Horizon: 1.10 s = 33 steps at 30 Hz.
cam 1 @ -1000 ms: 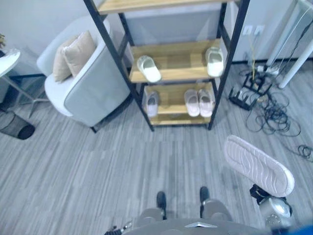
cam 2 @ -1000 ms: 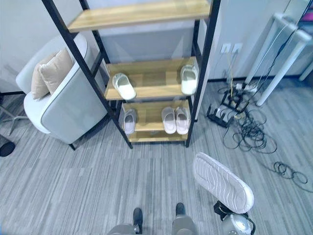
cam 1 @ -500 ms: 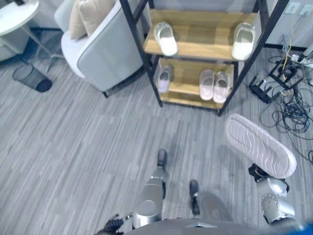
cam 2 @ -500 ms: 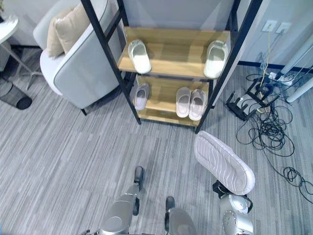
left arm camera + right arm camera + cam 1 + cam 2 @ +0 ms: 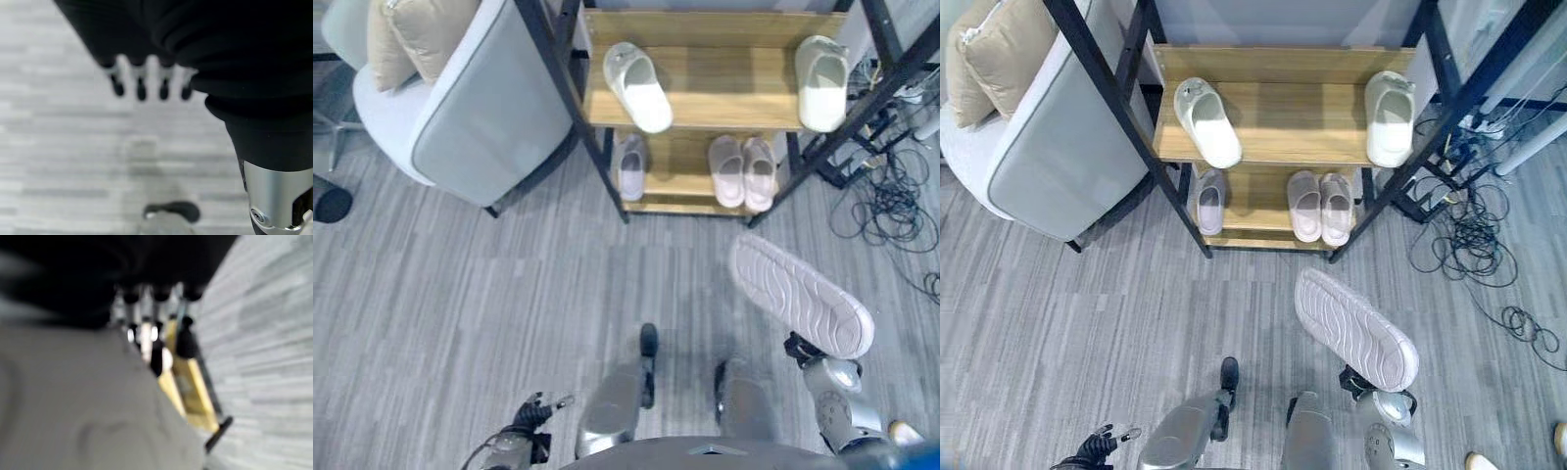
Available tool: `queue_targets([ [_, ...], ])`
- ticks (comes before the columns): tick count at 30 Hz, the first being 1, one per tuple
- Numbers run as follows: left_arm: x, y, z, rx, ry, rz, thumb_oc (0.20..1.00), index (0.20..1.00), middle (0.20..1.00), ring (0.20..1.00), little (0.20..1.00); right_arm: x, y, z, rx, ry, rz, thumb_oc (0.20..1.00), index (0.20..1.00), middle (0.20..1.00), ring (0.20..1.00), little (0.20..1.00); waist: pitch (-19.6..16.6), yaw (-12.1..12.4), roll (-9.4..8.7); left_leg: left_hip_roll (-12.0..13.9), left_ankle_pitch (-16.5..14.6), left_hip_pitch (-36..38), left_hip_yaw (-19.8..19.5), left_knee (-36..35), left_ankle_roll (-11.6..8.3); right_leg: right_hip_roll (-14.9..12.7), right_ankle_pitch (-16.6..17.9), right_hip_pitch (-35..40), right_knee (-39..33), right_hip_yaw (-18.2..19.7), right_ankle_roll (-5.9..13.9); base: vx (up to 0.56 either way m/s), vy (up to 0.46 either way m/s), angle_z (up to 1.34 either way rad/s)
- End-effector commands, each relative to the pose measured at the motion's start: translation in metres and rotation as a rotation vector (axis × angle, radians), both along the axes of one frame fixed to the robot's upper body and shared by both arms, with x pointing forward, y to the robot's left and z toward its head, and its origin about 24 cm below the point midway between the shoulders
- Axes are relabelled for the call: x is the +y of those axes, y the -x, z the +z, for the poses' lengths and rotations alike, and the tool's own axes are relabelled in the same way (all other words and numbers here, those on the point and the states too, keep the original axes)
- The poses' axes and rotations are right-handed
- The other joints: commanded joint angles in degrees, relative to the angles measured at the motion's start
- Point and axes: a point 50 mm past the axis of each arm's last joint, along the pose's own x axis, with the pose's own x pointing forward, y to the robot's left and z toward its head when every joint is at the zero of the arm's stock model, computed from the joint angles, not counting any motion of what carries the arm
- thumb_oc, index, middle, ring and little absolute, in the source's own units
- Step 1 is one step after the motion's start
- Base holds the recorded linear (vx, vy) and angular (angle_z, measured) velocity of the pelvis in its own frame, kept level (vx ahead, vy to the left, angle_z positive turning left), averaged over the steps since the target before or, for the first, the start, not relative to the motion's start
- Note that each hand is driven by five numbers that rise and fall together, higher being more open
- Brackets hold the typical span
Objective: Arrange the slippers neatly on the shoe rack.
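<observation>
Slipper (image 5: 801, 296), sole up, sits gripped in the right robot hand (image 5: 800, 345), fingers curled on its heel end, above the floor (image 5: 460, 294) just before the shoe rack (image 5: 1263, 122). Left robot hand (image 5: 530, 412) hangs low, fingers relaxed, holding nothing.
</observation>
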Motion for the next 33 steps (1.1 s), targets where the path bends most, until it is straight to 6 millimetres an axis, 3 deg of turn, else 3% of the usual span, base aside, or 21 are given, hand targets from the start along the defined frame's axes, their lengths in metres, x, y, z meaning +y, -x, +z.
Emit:
queue_targets([
  [1, 0.009, 0.01, 0.001, 0.016, -0.034, 0.01, 1.0, 1.0, 1.0, 1.0, 1.0, -0.01, -0.008, 0.027, -0.132, 0.062, -0.008, 0.2, 0.2, 0.2, 0.2, 0.2, 1.9, -1.6, -1.77, 3.2, -5.7, -3.8, -1.9, 5.0, -6.21, 0.1, 8.6, 3.0, -9.9, -1.8, -1.48, 0.19, -0.153, -0.11],
  [2, 0.008, 0.005, 0.002, 0.007, -0.039, -0.005, 1.0, 1.0, 1.0, 1.0, 1.0, -0.005, -0.017, 0.027, -0.136, 0.048, -0.006, 0.2, 0.2, 0.2, 0.2, 0.2, 3.3, -2.1, -2.39, 3.7, -6.7, -2.8, -1.4, 5.4, -7.0, -1.3, 11.3, 0.7, -15.3, -3.5, -0.62, 0.15, -0.13, -0.14],
  [5, 0.007, -0.008, 0.005, -0.029, -0.048, -0.012, 1.0, 1.0, 1.0, 1.0, 1.0, -0.001, -0.02, 0.023, -0.117, 0.038, -0.013, 0.2, 0.2, 0.2, 0.2, 0.2, 5.2, -2.6, -3.2, 4.6, -8.7, -1.4, -1.1, 7.7, -7.52, -2.2, 13.0, -0.9, -17.9, -5.6, 0.14, 0.17, -0.167, -0.1],
  [10, 0.006, -0.01, 0.006, -0.052, -0.043, 0.004, 1.0, 1.0, 1.0, 1.0, 1.0, -0.014, -0.005, 0.017, -0.09, 0.054, -0.045, 0.2, 0.2, 0.2, 0.2, 0.2, 5.0, -3.4, -4.17, 4.1, -9.5, -2.3, -3.4, 9.6, -8.41, 0.5, 13.9, 0.4, -17.9, -1.4, -0.93, 0.14, -0.208, 0.3],
  [13, 0.005, -0.003, 0.003, -0.039, -0.027, 0.031, 1.0, 1.0, 1.0, 1.0, 1.0, -0.02, -0.002, 0.016, -0.084, 0.07, -0.053, 0.2, 0.2, 0.2, 0.2, 0.2, 4.4, -3.5, -4.06, 5.8, -10.2, -2.4, -4.1, 11.4, -9.61, 1.6, 12.0, 1.2, -16.7, -2.5, -1.73, 0.13, -0.268, 0.21],
  [14, -0.001, -0.003, 0.002, -0.044, -0.007, 0.04, 1.0, 1.0, 1.0, 1.0, 1.0, -0.024, -0.004, 0.022, -0.099, 0.098, -0.058, 0.2, 0.2, 0.2, 0.2, 0.2, 5.5, -3.0, -4.18, 7.3, -8.8, -6.7, -5.6, 22.0, -10.62, 2.7, 9.3, 2.5, -14.6, -3.7, -3.78, 0.14, -0.318, -0.08],
  [15, -0.003, -0.003, 0.001, -0.043, -0.004, 0.033, 1.0, 1.0, 1.0, 1.0, 1.0, -0.024, -0.005, 0.024, -0.108, 0.102, -0.056, 0.2, 0.2, 0.2, 0.2, 0.2, 6.1, -2.6, -4.17, 7.8, -7.9, -8.0, -5.9, 24.6, -10.65, 2.9, 8.1, 3.3, -14.0, -4.5, -4.32, 0.09, -0.242, 0.11],
  [19, -0.009, -0.009, 0.001, -0.056, 0.013, 0.026, 1.0, 1.0, 1.0, 1.0, 1.0, -0.025, -0.01, 0.028, -0.119, 0.108, -0.069, 0.2, 0.2, 0.2, 0.2, 0.2, 5.8, -2.1, -3.63, 9.9, -6.2, -9.2, -3.7, 16.6, -10.78, 2.4, 6.3, 5.0, -14.2, -6.7, -4.05, 0.16, 0.006, 0.31],
  [21, -0.012, -0.014, 0.002, -0.063, 0.015, 0.006, 1.0, 1.0, 1.0, 1.0, 1.0, -0.023, -0.016, 0.033, -0.14, 0.119, -0.066, 0.2, 0.2, 0.2, 0.2, 0.2, 5.5, -0.5, -2.56, 11.7, 0.2, -11.6, -3.3, 5.7, -11.41, 3.1, 5.8, 5.4, -14.5, -7.4, -3.8, 0.24, 0.164, 0.23],
  [22, -0.008, -0.015, 0.002, -0.053, -0.003, -0.01, 1.0, 1.0, 1.0, 1.0, 1.0, -0.021, -0.019, 0.036, -0.154, 0.129, -0.065, 0.2, 0.2, 0.2, 0.2, 0.2, 5.6, 1.1, -2.86, 11.9, 2.4, -11.7, -4.3, -0.5, -12.12, 3.2, 4.2, 5.5, -13.2, -6.8, -3.37, 0.23, 0.151, 0.21],
  [26, -0.009, -0.008, 0.0, -0.015, -0.017, -0.032, 1.0, 1.0, 1.0, 1.0, 1.0, -0.013, -0.022, 0.038, -0.167, 0.123, -0.024, 0.2, 0.2, 0.2, 0.2, 0.2, 5.5, 1.0, -2.79, 11.0, 3.6, -12.0, -5.5, 0.7, -11.7, 3.1, 4.1, 4.7, -10.5, -4.5, -2.22, 0.23, 0.244, -0.03],
  [28, -0.003, -0.02, 0.005, -0.05, -0.048, -0.051, 1.0, 1.0, 1.0, 1.0, 1.0, -0.004, -0.025, 0.044, -0.197, 0.114, 0.001, 0.2, 0.2, 0.2, 0.2, 0.2, 7.0, 0.9, -3.87, 9.2, 2.3, -14.2, -4.6, 4.2, -11.12, 1.4, 5.8, 3.6, -11.0, -2.9, -1.49, 0.11, 0.238, -0.2],
  [33, 0.006, -0.039, 0.014, -0.128, -0.062, -0.01, 1.0, 1.0, 1.0, 1.0, 1.0, 0.0, -0.031, 0.045, -0.204, 0.105, 0.001, 0.2, 0.2, 0.2, 0.2, 0.2, 8.4, 1.8, -4.47, 7.1, 0.6, -15.3, -4.5, 5.7, -9.96, -0.7, 7.1, 4.2, -12.6, -3.2, -0.45, 0.11, 0.172, -0.14],
])
